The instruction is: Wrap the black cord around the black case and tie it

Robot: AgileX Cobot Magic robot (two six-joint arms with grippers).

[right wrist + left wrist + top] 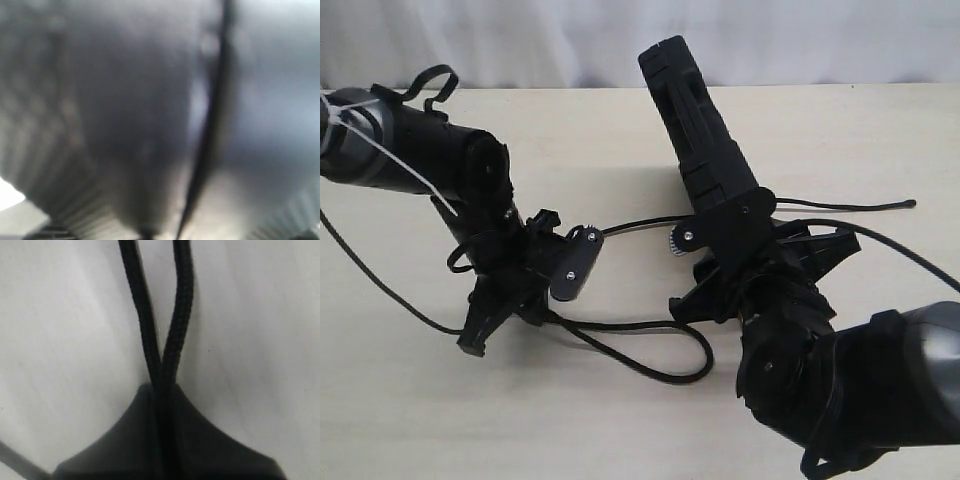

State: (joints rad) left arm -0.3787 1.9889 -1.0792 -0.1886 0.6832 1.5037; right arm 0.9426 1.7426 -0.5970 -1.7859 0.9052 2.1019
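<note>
The black case (pixel 700 130) stands tilted up off the table, its lower end hidden in my right gripper (pixel 750 262), which is shut on it. In the right wrist view the blurred case (pixel 125 100) fills the frame and the fingers do not show. The black cord (pixel 650 325) lies on the table in a loop between the arms, and one thin end (pixel 908 204) trails to the right. My left gripper (pixel 480 335) points down at the table, left of the case. It is shut on the cord (pixel 177 315), two strands of which run out of the jaws side by side.
The pale tabletop (pixel 570 430) ends at a white backdrop (pixel 570 40) behind the case. A thin black line (pixel 370 270) curves over the table to the left gripper's tip. The left arm's white cable (pixel 390 160) crosses its wrist.
</note>
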